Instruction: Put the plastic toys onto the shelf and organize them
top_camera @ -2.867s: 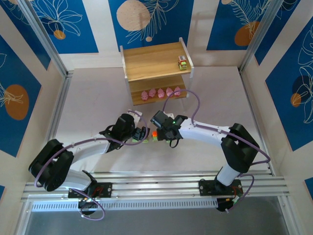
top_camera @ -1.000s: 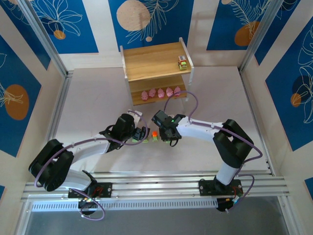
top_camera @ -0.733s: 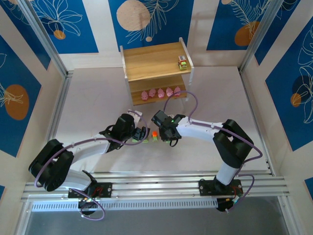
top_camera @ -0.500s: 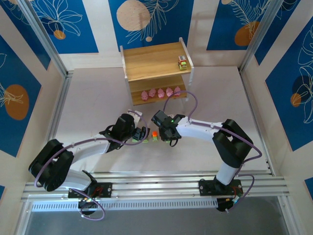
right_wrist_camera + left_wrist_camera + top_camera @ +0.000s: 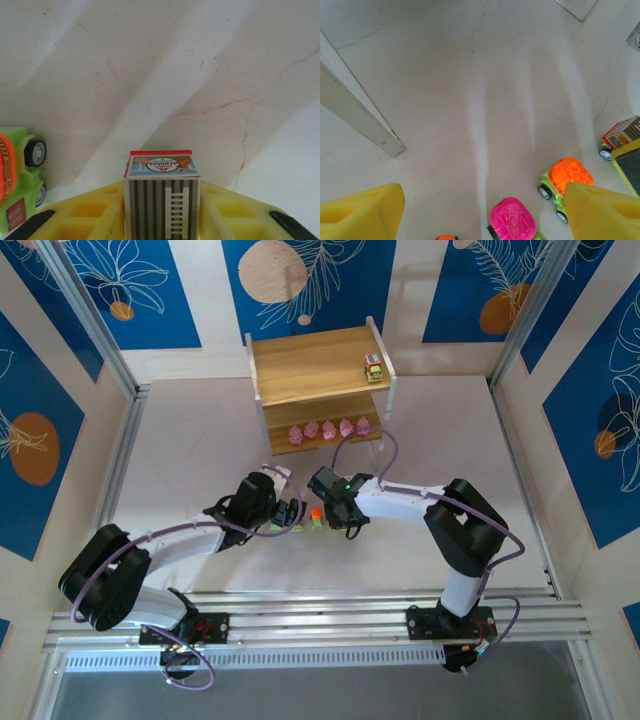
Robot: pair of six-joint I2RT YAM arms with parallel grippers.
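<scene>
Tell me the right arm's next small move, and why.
Probably close the right gripper firmly on the striped truck and lift it straight up. The truck stands snug between its yellow fingers, a green car sits close beside it, and the shelf holds one similar truck on top with bare room left.

pink-topped car (image 5: 512, 220): cropped bottom | green car (image 5: 19, 180): cropped left | striped car (image 5: 162, 200): base cropped

A robot test booth: blue leaf-print wall panels (image 5: 110, 280) enclose a white table (image 5: 200, 440) with aluminium mounting rails (image 5: 320, 612)
</scene>
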